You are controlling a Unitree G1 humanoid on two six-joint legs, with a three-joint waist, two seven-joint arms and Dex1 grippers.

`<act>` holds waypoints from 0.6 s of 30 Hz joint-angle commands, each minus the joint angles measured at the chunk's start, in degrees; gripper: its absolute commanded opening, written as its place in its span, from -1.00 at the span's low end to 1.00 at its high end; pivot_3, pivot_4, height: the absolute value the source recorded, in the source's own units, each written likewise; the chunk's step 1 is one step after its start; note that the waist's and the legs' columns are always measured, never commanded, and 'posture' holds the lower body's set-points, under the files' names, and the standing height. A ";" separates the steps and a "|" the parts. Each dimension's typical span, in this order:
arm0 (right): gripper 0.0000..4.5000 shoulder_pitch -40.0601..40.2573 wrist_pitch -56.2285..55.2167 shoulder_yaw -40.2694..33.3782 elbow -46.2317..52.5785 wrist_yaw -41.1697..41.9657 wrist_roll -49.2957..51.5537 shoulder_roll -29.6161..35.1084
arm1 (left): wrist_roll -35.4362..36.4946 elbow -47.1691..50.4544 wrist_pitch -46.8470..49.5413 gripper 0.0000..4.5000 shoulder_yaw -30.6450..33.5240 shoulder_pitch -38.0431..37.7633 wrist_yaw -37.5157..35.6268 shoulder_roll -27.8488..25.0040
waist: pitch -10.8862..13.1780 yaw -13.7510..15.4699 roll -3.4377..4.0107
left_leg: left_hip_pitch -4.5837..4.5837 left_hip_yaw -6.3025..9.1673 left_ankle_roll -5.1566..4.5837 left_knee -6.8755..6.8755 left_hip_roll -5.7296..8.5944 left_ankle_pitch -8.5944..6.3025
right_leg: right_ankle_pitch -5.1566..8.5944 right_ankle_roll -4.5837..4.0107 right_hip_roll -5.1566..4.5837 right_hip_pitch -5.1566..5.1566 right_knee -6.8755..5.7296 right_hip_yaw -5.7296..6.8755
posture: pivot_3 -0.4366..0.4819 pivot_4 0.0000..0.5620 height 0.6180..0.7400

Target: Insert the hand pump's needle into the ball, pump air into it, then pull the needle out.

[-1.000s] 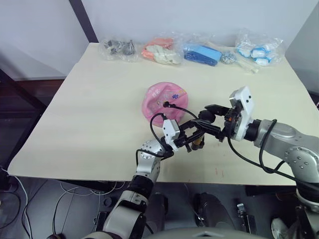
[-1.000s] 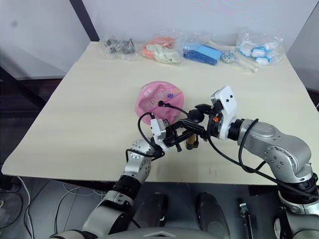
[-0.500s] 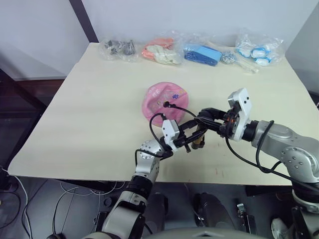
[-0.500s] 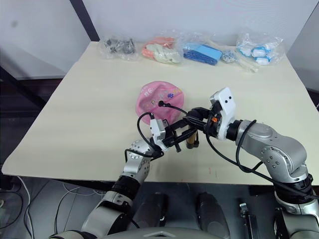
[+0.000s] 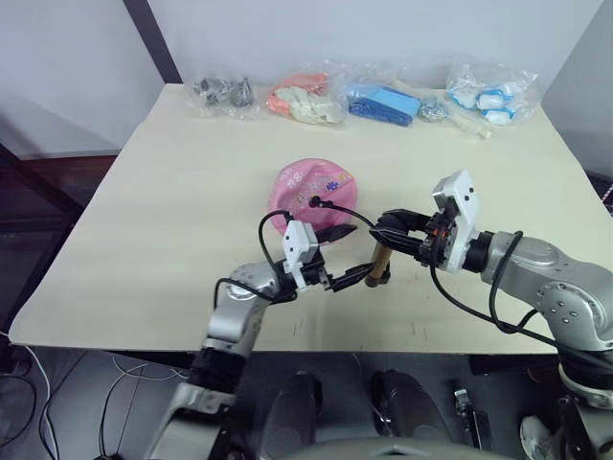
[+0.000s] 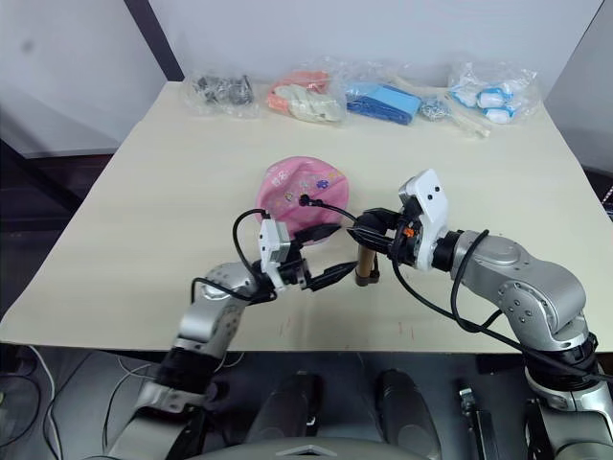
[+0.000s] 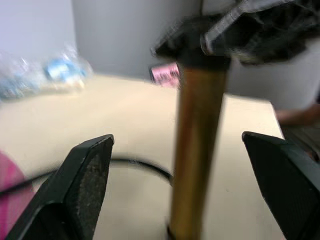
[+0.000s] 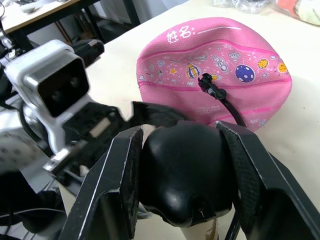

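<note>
Pink and caved in, the ball (image 5: 315,193) lies mid-table with the needle (image 8: 205,81) seated in its valve. Our right gripper (image 8: 186,172) clamps the pump (image 5: 379,261) handle; our left gripper (image 7: 187,190) stands open just short of the barrel. We should close on the barrel first, then stroke straight without tugging the hose (image 5: 347,210).

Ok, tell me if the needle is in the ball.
In. The needle sits at the ball valve, hose trailing back toward the pump.
</note>
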State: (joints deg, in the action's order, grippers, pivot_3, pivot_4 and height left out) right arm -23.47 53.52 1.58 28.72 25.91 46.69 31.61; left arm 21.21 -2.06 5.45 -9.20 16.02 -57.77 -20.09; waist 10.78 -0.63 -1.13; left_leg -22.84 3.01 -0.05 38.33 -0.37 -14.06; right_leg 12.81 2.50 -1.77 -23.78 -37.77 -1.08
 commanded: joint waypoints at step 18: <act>-0.20 -2.67 1.28 0.27 0.78 2.15 -2.26 0.15 | -19.22 -12.25 -0.51 1.00 -11.55 5.49 12.12 6.13 | 0.01 -0.12 0.02 | -0.03 -0.04 0.00 -0.06 0.01 0.00 | -0.01 0.01 0.00 -0.05 0.03 -0.02 | -0.05 -0.47 1.00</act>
State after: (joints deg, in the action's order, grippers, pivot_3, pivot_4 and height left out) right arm -25.27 54.81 2.11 28.43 28.03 44.51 31.66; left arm 2.55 -13.90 6.83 -20.75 20.62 -46.31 -14.64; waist 10.79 -0.75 -1.11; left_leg -22.87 2.96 -0.05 38.28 -0.36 -14.06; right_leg 12.80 2.51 -1.79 -23.83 -37.74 -1.10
